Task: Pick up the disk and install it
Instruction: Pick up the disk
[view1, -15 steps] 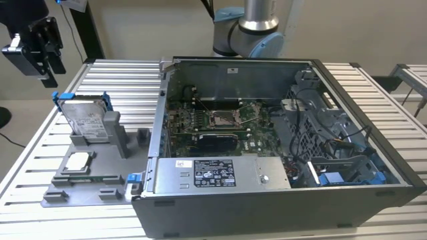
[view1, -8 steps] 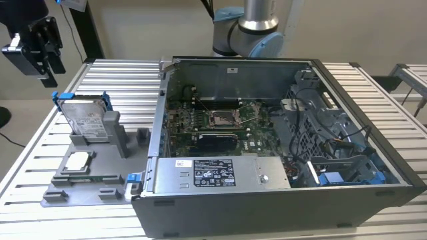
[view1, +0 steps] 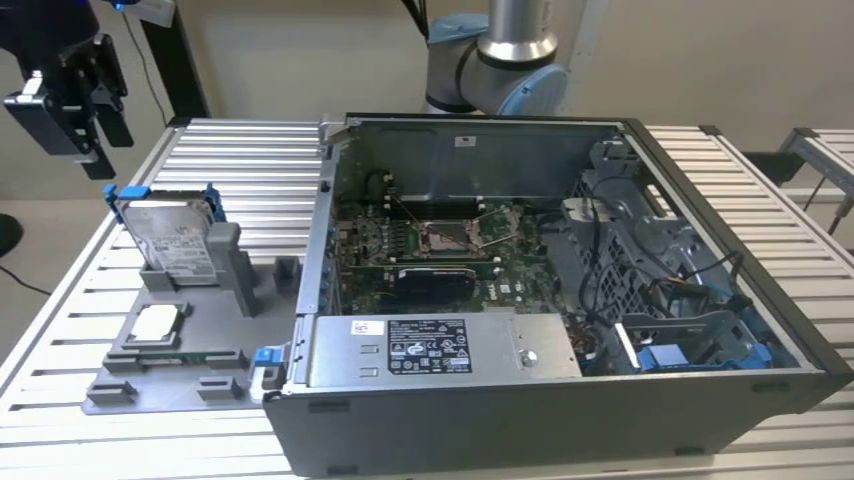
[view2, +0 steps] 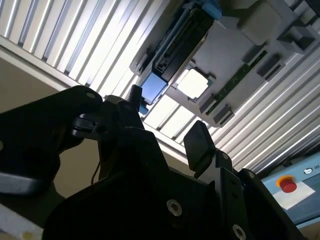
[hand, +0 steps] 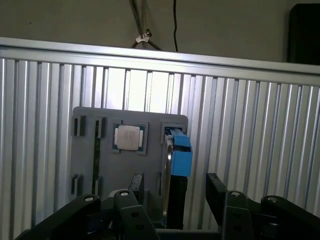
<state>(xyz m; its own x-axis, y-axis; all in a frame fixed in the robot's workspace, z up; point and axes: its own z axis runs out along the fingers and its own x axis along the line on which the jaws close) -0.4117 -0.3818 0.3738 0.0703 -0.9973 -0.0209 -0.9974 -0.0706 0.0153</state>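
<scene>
1. Your end effector (view1: 104, 140) hangs above the holder (view1: 180, 388), jaws spread wide and gripping nothing.
2. The disk (view1: 171, 235) stands on edge in the holder's back slot, below the end effector and well apart from it.
3. In the first wrist view the disk's (hand: 180, 152) thin edge falls in line with the gap between the fingers (hand: 216, 187), its flat faces turned toward them.
4. Its long axis rises from the holder, tilted slightly.
5. The open case (view1: 534, 420) sits just beside the holder on the counter (view1: 40, 330).
</scene>
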